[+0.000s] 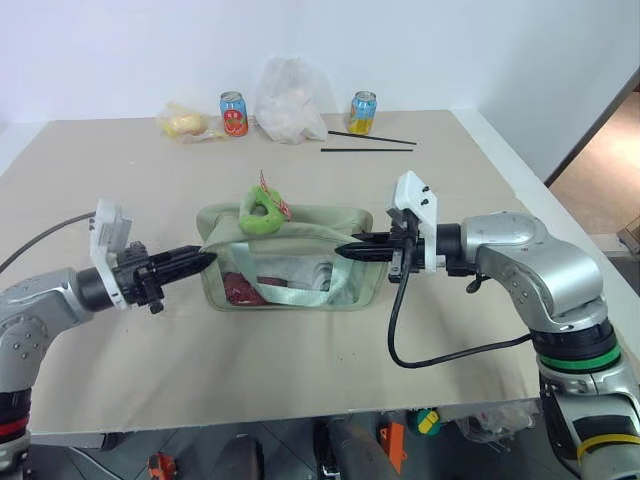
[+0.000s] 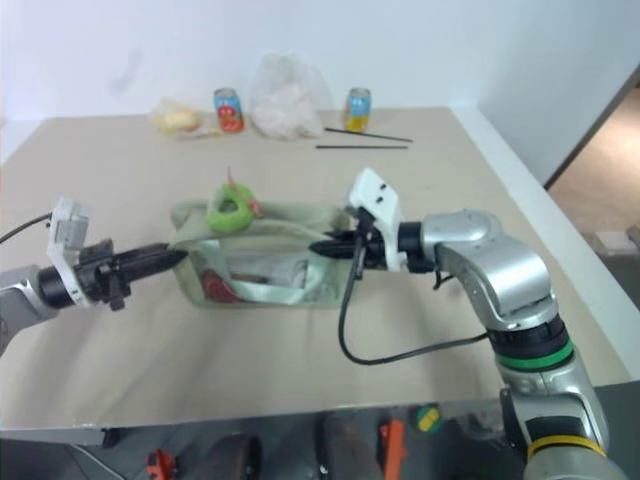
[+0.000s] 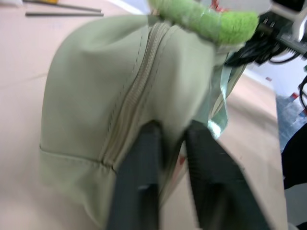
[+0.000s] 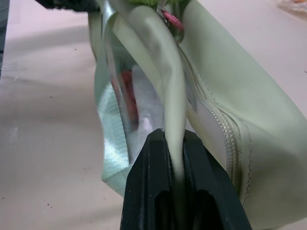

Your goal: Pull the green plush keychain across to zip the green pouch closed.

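The green pouch [image 1: 290, 255] lies in the middle of the table, its clear side window showing red and white contents. The green plush keychain [image 1: 264, 210] sits on top of the pouch near its left end, on a pinkish-red cord. My left gripper [image 1: 208, 258] points level at the pouch's upper left corner and is shut on the fabric there, beside the zipper [image 3: 134, 96]. My right gripper [image 1: 342, 249] reaches in from the right, shut on a pale green strap [image 4: 172, 96] at the pouch's right end. The keychain is apart from both grippers.
At the back of the table stand two drink cans [image 1: 233, 113] [image 1: 362, 111], a white plastic bag [image 1: 290, 100] and a clear bag holding something yellow [image 1: 185, 123]. Two black sticks [image 1: 365, 145] lie behind the pouch. A black cable [image 1: 440, 355] hangs from my right wrist.
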Motion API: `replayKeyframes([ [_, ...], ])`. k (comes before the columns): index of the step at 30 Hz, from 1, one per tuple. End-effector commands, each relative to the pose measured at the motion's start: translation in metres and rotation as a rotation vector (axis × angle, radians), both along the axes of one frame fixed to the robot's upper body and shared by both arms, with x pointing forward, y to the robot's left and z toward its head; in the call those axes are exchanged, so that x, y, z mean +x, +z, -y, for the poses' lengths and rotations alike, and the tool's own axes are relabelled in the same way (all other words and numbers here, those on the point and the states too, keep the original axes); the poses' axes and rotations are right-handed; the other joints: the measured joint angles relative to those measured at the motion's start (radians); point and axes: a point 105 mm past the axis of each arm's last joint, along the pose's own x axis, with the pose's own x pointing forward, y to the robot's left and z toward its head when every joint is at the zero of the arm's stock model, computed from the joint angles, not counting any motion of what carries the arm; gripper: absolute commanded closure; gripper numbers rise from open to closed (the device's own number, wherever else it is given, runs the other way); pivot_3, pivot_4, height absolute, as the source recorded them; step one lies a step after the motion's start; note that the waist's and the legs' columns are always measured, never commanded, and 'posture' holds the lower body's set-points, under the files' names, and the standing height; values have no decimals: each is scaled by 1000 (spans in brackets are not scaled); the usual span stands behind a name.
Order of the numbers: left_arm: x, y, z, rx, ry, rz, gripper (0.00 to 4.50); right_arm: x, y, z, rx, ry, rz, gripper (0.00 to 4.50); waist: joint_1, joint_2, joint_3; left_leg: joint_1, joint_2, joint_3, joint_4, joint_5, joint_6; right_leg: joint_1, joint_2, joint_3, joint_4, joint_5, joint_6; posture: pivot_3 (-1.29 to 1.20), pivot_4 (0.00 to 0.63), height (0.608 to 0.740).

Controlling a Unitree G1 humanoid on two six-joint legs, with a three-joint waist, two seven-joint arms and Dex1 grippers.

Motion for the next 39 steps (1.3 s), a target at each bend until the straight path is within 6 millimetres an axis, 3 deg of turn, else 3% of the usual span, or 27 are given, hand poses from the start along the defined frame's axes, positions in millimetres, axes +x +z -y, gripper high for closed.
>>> replayKeyframes([
  [1,0,10,0,54,5,75,4452,-4,-9,4,-18,-8,-37,4500,0,0,0,0,0,0,0,0,0,0,0,0,0,0,0,0,150,740],
  [4,1,6,5,74,3,93,4452,-4,-9,5,-8,-15,-35,4500,2,0,0,-1,0,-1,0,0,0,0,0,-1,-1,0,0,0,150,740],
  [11,-7,3,12,79,-33,111,4500,-22,23,21,113,68,27,2069,12,2,1,-2,-3,0,0,0,0,-1,-4,0,-1,0,1,0,150,740],
  [15,-10,2,11,76,-33,107,4500,-22,50,31,154,59,93,760,16,1,1,-2,-5,0,0,0,0,-1,-6,0,-1,-1,3,0,150,740],
  [19,-9,0,11,78,-30,103,4500,-27,73,7,175,169,172,760,15,1,1,-2,-5,0,0,0,0,-1,-5,0,-1,-1,4,0,150,740],
  [27,-6,0,13,76,-34,109,4500,-16,71,-60,16,348,385,760,16,2,1,-2,-3,-2,0,0,0,-1,-4,-2,-1,-2,3,0,150,740],
  [36,-8,-3,12,77,-14,115,4500,-9,65,-78,4,415,413,760,24,2,1,-4,-4,0,0,0,0,-1,-9,-1,-1,-2,4,0,150,740],
  [37,-8,-2,11,77,-10,116,4500,-8,64,-78,4,417,410,1347,24,2,1,-4,-5,0,0,0,0,-1,-9,-1,-1,-2,4,0,150,740],
  [39,-9,-1,10,76,-6,119,4500,-6,61,-78,1,416,403,1917,24,2,1,-3,-4,-1,0,0,0,-1,-9,-1,-1,-2,4,0,150,740],
])
